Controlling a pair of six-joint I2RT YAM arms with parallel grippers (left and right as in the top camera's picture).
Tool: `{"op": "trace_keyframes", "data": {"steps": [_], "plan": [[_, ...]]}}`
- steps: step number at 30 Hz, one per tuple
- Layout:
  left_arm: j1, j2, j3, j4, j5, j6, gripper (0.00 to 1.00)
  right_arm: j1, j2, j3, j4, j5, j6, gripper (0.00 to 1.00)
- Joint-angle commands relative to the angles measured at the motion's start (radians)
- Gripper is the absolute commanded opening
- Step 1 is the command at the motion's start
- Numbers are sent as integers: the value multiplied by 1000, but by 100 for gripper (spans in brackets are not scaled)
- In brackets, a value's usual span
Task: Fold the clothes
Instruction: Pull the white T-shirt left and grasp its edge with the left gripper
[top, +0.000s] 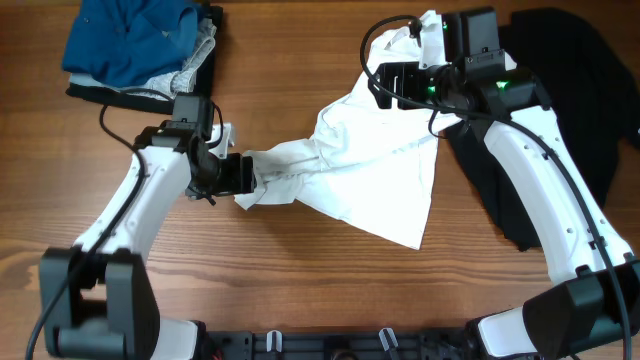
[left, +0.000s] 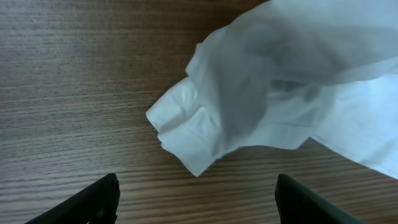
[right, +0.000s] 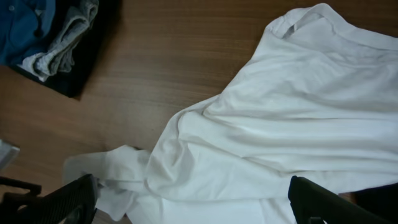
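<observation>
The white shirt lies crumpled in the middle of the table, one sleeve stretched out to the left. My left gripper sits at that sleeve's end. In the left wrist view the fingers are spread wide and empty, with the sleeve tip just ahead of them and not between them. My right gripper hovers over the shirt's upper edge. In the right wrist view its fingers are wide open above the white shirt. The plain black garment lies at the right, partly under the right arm.
A stack of small folded pieces, blue over grey-patterned and black, sits at the back left corner; it also shows in the right wrist view. Bare wooden table lies between the stack and the shirt.
</observation>
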Motion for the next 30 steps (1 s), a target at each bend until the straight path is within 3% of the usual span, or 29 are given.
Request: {"op": "trace_keyframes", "data": {"steps": [1,5,9,15,16,18,19,20,24,30], "plan": [[-2,93,-6,23,-61,60,80,4,-2,8,3,20,-44,97],[-2,152,-6,114,-55,134,76,4,-2,8,11,31,-43,97],[-15,153,-6,203,-47,196,65,4,0,8,13,31,-43,96],[-63,200,-6,202,-45,218,50,4,16,8,17,32,-43,96],[-68,209,-6,200,-42,218,45,4,19,8,17,32,-43,96],[-74,212,-6,199,-28,216,26,4,23,8,15,44,-43,94],[-74,212,-6,199,-28,213,10,4,23,8,14,55,-43,90],[-74,212,-6,198,-28,213,4,4,23,8,15,58,-43,89],[-56,166,61,135,-71,157,4,4,23,8,37,57,-43,84],[-35,-36,565,-228,-76,121,4,4,23,8,11,53,-32,79]]}}
